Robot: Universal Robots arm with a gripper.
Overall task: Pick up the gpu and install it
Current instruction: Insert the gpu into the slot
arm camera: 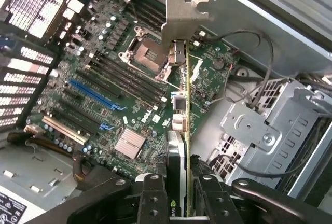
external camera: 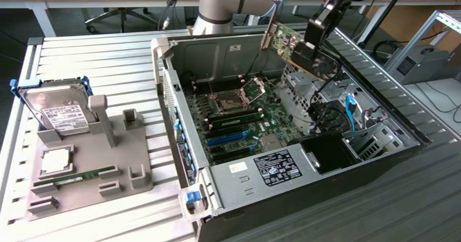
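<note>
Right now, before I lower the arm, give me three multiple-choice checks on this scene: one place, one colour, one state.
1. Where is the gpu?
A. on the grey fixture
B. held above the open case
C. seated in a slot
2. The hard drive sits in a frame that is:
A. blue
B. red
C. yellow
3. The gripper is:
A. open and empty
B. shut on the RAM stick
C. shut on the gpu

Answers: B, the card hangs in the air over the motherboard; A, blue frame ends flank the drive; C, the fingers clamp the card's edge.
</note>
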